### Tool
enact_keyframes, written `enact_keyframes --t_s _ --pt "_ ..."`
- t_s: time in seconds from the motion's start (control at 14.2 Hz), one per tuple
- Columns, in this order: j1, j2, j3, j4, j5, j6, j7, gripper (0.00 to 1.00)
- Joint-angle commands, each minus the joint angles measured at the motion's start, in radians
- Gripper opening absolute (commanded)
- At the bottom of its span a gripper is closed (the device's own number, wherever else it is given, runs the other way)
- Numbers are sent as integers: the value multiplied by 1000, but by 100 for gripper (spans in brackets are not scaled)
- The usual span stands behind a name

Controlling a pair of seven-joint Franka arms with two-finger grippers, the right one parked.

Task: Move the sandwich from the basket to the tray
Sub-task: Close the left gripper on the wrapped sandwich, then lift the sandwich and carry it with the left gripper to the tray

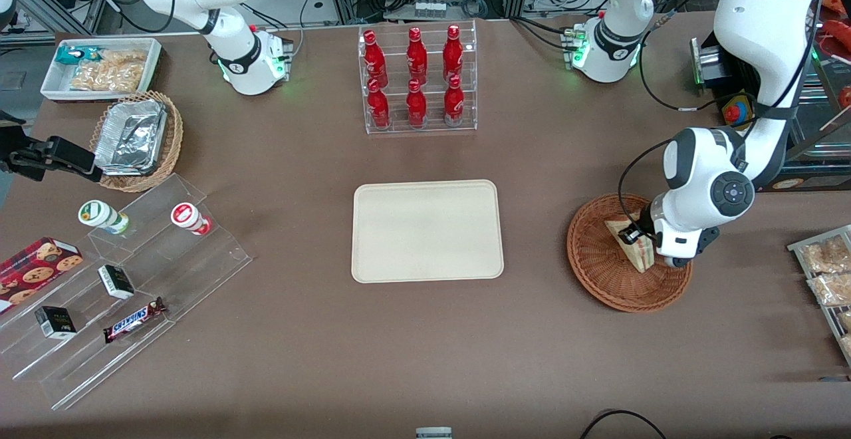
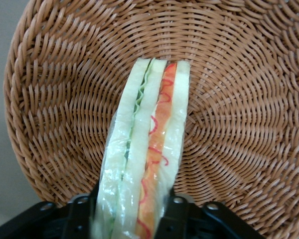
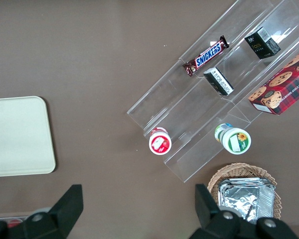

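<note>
Inside the basket (image 1: 602, 259), near its middle, the soft, film-wrapped sandwich (image 2: 144, 149) is bracketed by the gripper (image 2: 132, 214), jaws seemingly clamped across its squashable bread faces.

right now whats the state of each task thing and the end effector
triangular wrapped white-bread sandwich: standing on edge in the basket, between the end effector's fingers
round reddish-brown wicker basket: on the table, holding only the sandwich
flat cream-beige rectangular tray: empty
left arm's end effector: down in the basket, straddling the sandwich
</note>
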Motion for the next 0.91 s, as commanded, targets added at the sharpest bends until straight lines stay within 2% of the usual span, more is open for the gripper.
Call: enact_keyframes --t_s 0.0,0.28,0.42,0.56,0.84 --pt "-1 -49 -1 -2 4 2 22 5" --pt "-1 -98 -2 78 -10 -94 254 5" --pt "-12 -112 -51 125 -13 -114 312 5" --pt "-62 -98 -100 190 -19 -186 297 6" --pt "-239 -38 -105 279 -19 -243 208 7"
